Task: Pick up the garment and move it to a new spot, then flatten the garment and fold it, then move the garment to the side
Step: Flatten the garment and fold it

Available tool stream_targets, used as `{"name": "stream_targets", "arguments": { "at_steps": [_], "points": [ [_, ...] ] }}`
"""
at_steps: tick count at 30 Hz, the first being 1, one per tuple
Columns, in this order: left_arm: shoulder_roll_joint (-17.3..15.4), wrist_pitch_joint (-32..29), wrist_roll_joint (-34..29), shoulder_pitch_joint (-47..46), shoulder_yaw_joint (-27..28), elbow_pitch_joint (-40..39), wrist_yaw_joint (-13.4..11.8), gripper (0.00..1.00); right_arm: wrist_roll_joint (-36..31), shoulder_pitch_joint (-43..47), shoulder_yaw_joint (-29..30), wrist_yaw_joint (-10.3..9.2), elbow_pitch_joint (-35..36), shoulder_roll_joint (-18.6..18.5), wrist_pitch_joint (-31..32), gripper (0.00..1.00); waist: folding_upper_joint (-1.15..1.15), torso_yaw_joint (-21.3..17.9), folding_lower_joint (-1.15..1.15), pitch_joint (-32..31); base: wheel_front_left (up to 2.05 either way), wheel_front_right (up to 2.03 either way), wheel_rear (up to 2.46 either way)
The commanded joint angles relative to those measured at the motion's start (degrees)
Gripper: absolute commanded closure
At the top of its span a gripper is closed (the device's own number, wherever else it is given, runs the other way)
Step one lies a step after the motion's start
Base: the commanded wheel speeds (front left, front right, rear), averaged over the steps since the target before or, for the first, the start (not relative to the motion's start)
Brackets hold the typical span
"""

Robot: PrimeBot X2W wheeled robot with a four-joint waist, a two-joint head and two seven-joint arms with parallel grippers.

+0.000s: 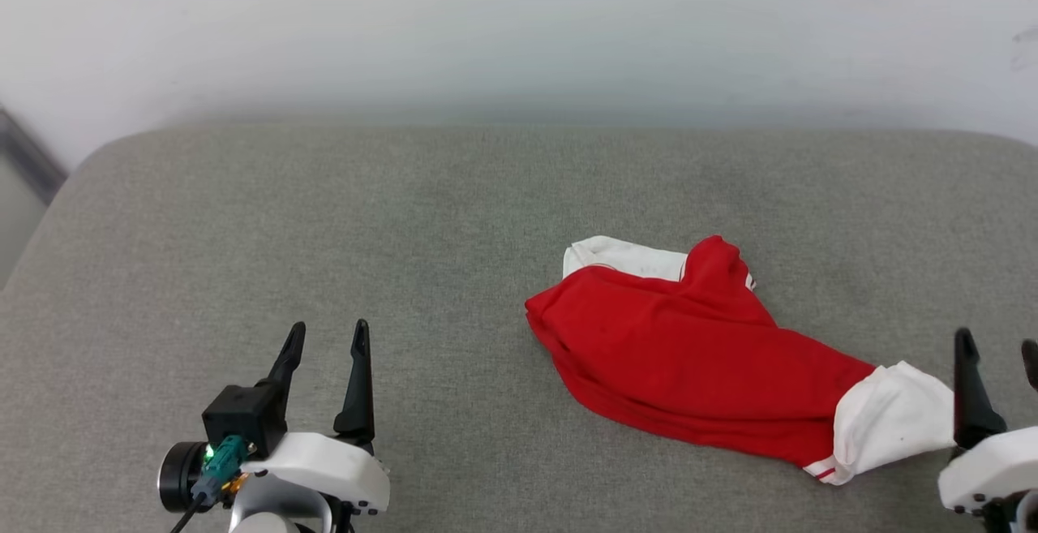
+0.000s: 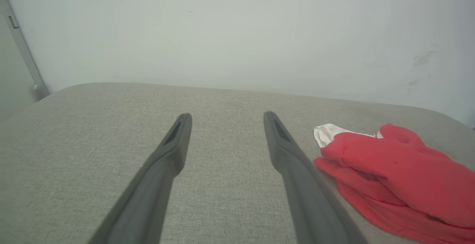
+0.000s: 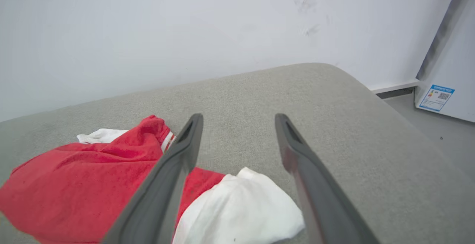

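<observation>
- Garment (image 1: 689, 354) bunched up on the grey cushion (image 1: 405, 217), right of centre.
- Left gripper (image 1: 328, 330) spread wide, gripping nothing, well clear of the fabric.
- Right gripper (image 1: 997, 350) wide apart too, empty, just beside the white sleeve (image 1: 888, 419).

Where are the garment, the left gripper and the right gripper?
garment (image 1: 689, 354), head view, red body.
left gripper (image 1: 329, 327), head view, midway between fingertips.
right gripper (image 1: 997, 341), head view, midway between fingertips.

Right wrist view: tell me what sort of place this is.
Probably a room indoors, perhaps domestic: a grey upholstered surface stands against a plain white wall, a white labelled unit, maybe an appliance, sits beside it, and a red T-shirt lies on the fabric.
</observation>
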State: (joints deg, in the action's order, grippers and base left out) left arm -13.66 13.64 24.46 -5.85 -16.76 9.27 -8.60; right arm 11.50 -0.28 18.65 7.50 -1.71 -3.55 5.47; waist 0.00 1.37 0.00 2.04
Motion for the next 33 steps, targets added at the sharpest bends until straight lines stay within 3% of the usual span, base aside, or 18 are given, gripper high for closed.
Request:
{"name": "stream_targets", "arguments": {
  "at_steps": [1,6,17,25,33],
  "points": [
    [-0.23,-0.17,0.06,0.66,-0.06,-0.32,-0.16,0.0,-0.67,0.73,-0.93,-0.02,1.16,0.12,-0.69,0.0,0.0,-0.01,0.0,-0.75,0.0,0.0,0.0],
    [-0.93,-1.24,0.06,2.05,-0.3,-1.14,-0.83,0.0,-2.11,3.52,-8.12,-0.03,8.26,0.2,-1.98,0.0,0.0,-0.02,0.0,-2.45,0.0,0.0,0.0],
    [-2.18,-3.48,-0.64,-0.91,-0.18,-2.58,-1.86,0.0,-1.4,6.86,-13.62,-0.02,15.42,0.7,-1.91,0.0,0.0,-2.01,0.0,-2.29,0.0,0.0,0.0],
    [0.06,-12.48,0.63,-13.26,-4.73,0.08,2.48,0.0,1.55,4.67,-15.64,-0.03,17.34,0.7,-2.53,0.0,0.0,-4.58,0.0,1.87,0.0,0.0,0.0],
    [2.57,-27.71,2.48,-26.06,-10.68,7.02,8.05,0.0,1.85,0.92,-16.72,-0.02,18.79,0.71,-4.74,0.0,0.0,-7.19,0.0,8.91,0.0,0.0,0.0]
  ]
}}
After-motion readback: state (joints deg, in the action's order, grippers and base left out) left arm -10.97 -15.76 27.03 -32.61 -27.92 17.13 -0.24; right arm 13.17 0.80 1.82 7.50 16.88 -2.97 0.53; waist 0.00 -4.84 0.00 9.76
